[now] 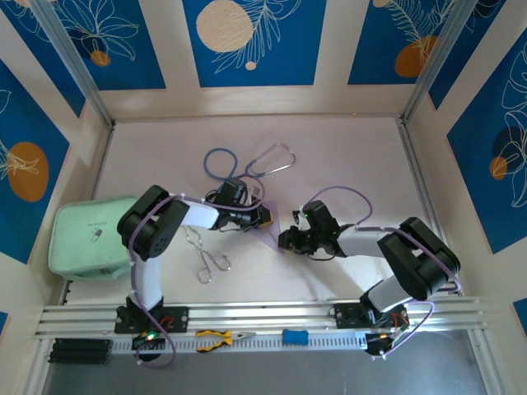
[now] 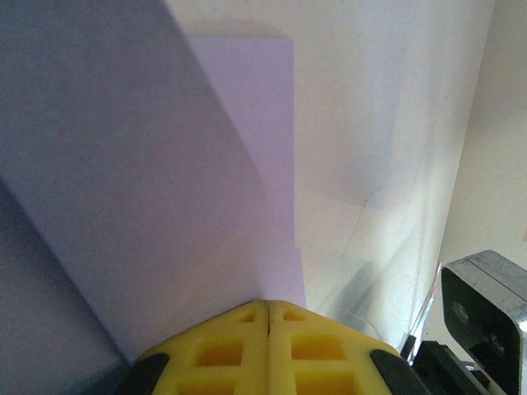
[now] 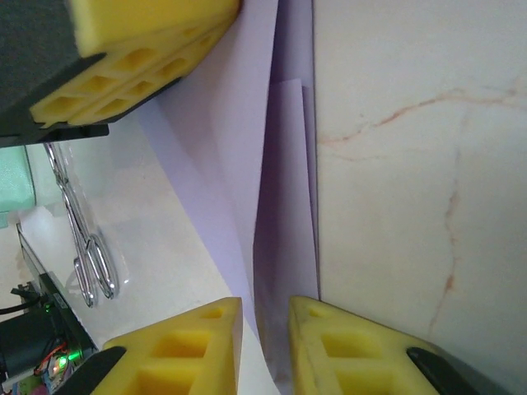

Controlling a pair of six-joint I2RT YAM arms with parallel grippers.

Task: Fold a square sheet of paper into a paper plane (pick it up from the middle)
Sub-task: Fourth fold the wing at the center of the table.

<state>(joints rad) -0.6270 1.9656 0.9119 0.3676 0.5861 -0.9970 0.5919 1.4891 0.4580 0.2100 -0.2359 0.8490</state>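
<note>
Folding the square sheet of paper (image 2: 165, 206) is, I judge, the step in hand. The lilac sheet is being held on edge over the middle of the desk (image 1: 346, 156), and it is looking already partly folded. The left end effector (image 2: 269, 309) is clamping it, pads pressed together. The right end effector (image 3: 265, 306) is standing slightly apart, with a folded edge running between its pads, not pinched. Next it is probably needing to close on that edge and press the crease without tearing. The room's walls (image 1: 247, 41) are showing blue leaf panels. The pale marbled desk is carrying a mint pouch (image 1: 82, 239) at its left edge.
</note>
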